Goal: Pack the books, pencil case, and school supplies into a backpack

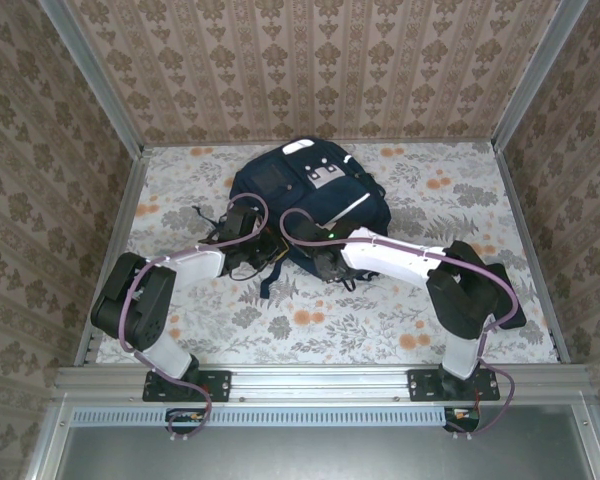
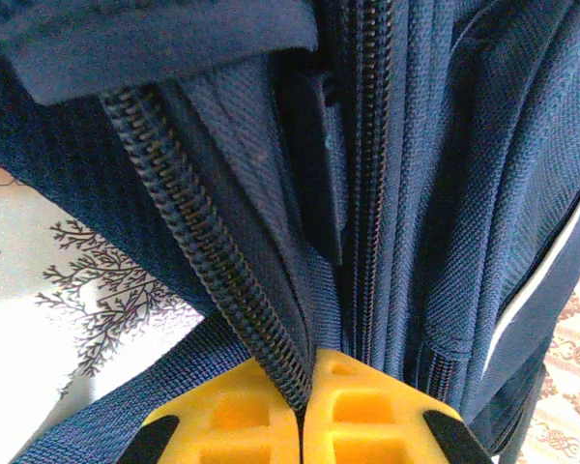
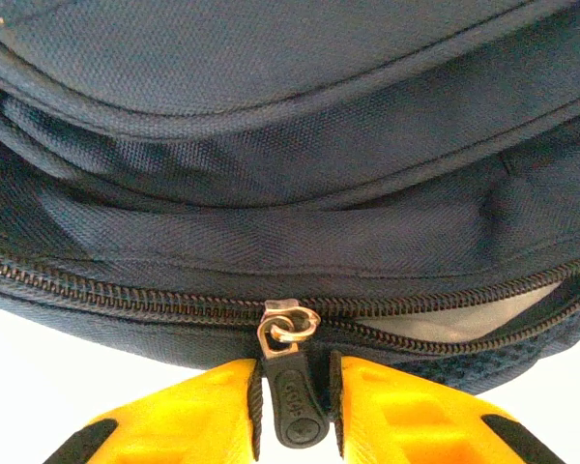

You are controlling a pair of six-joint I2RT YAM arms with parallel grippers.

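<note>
The zipping step is judged to be in hand on the large navy-blue fabric backpack (image 1: pixel 310 190), laid mid-far on the floral table (image 1: pixel 460 300). Its dark zip track (image 2: pixel 213 261) is clenched by the left end effector (image 2: pixel 302 425), and the small black zip pull (image 3: pixel 295 401) is bracketed by the right end effector (image 3: pixel 295 416), though a firm pinch cannot be told. A steady pull along the track is called for next, both arms being bent inward at the bag's near edge.

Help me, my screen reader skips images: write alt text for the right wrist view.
A black zipper pull tab sits inside the yellow right pincer, attached to a navy-blue fabric backpack. To its right the zipper gapes slightly.
</note>
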